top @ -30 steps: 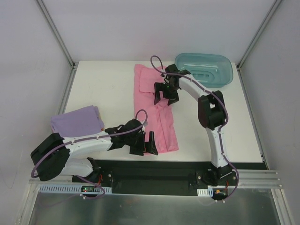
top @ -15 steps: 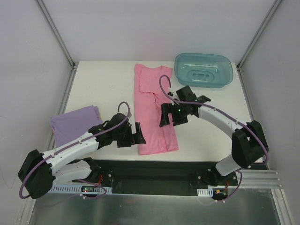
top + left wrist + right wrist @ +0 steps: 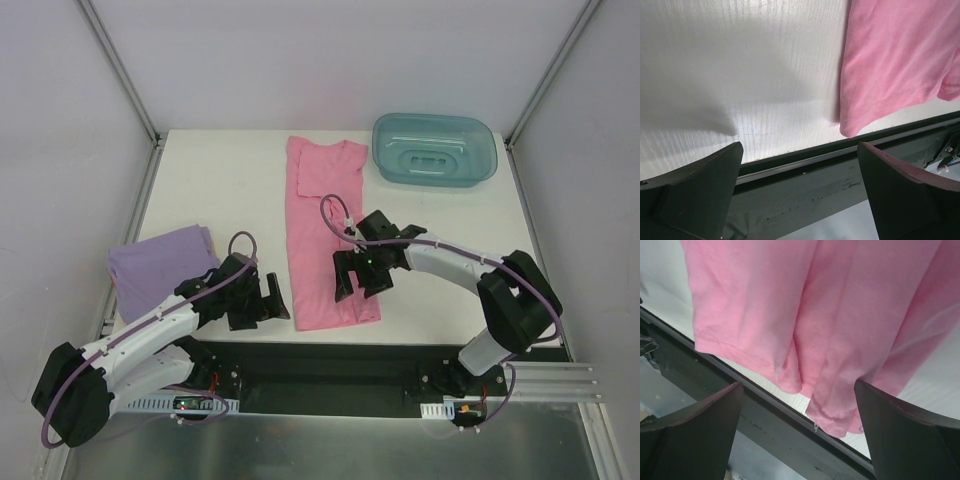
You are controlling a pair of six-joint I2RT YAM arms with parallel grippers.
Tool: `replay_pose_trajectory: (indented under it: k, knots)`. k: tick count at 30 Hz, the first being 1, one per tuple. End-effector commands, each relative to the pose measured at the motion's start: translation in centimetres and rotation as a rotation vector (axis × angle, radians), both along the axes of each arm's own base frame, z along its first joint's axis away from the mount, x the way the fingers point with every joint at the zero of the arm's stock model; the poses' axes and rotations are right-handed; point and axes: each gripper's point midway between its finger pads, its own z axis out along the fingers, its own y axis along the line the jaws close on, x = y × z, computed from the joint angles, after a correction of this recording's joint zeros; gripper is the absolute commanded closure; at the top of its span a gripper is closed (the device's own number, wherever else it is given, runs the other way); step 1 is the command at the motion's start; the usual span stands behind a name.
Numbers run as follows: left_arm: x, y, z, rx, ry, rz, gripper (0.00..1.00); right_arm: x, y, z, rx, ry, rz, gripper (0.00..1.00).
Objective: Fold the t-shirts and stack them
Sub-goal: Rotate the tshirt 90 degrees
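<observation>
Lengthwise down the table (image 3: 210, 180), the pink t-shirt (image 3: 320, 230) is laid as a long folded strip. Its near end is overhung by the right gripper (image 3: 358, 280), jaws spread wide, nothing held. Beside that end the left gripper (image 3: 262, 303) is likewise spread empty. The lavender t-shirt (image 3: 160, 265) is seen folded at the left edge.

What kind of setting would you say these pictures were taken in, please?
Probably a lab test cell for robot cloth handling: a white table walled by plain panels on metal framing, two arms bolted at its near edge, and a pink t-shirt laid out.
</observation>
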Motion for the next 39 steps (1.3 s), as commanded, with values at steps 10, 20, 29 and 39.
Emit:
replay_pose_trajectory:
  k: [10,20,29,39]
  knots:
    - [0.5,1.2,-0.1,0.051,-0.006,0.032,0.01,-1.6,4.3,1.4,0.086,0.017,0.114,0.03]
    - [0.1,1.9,0.0,0.062,-0.012,0.048,0.01,-2.2,6.6,4.3,0.120,-0.082,0.168,0.03]
    - [0.4,1.9,0.3,0.062,-0.013,0.053,0.01,-1.5,2.4,5.8,0.003,-0.204,0.078,0.03]
    - [0.4,1.7,0.5,0.053,-0.012,0.048,0.01,-1.4,2.6,2.4,-0.065,-0.088,0.030,0.03]
